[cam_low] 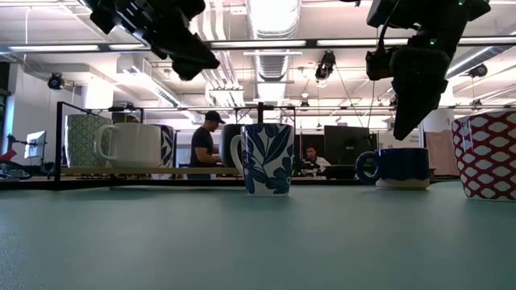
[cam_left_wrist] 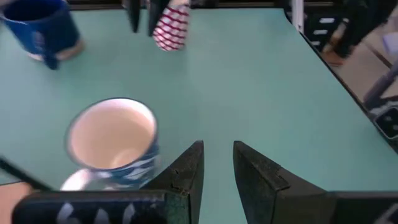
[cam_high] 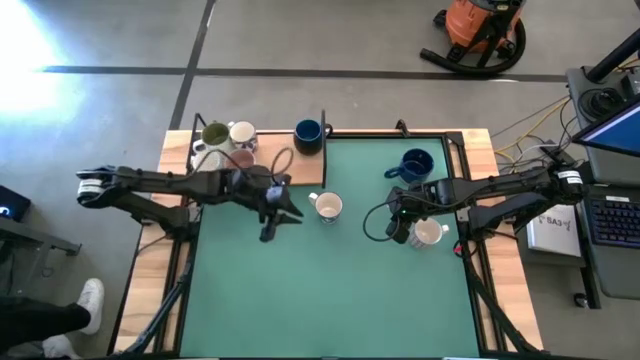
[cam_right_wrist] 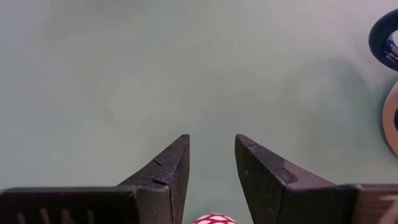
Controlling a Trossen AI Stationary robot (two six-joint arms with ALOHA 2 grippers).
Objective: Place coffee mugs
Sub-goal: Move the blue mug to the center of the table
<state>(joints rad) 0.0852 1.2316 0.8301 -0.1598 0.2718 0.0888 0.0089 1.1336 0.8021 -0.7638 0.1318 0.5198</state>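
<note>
Left fingers apart, empty, floral mug just beside; right fingers apart above red-patterned mug

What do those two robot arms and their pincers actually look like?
Both arms are dark, slim and jointed, with a white band near each outer end. Black cables loop beside them, most visibly by the right gripper. The left gripper ends, like the right, in two black wedge-shaped jaws with a rough, matte surface. Small green lights glow on the right arm.
</note>
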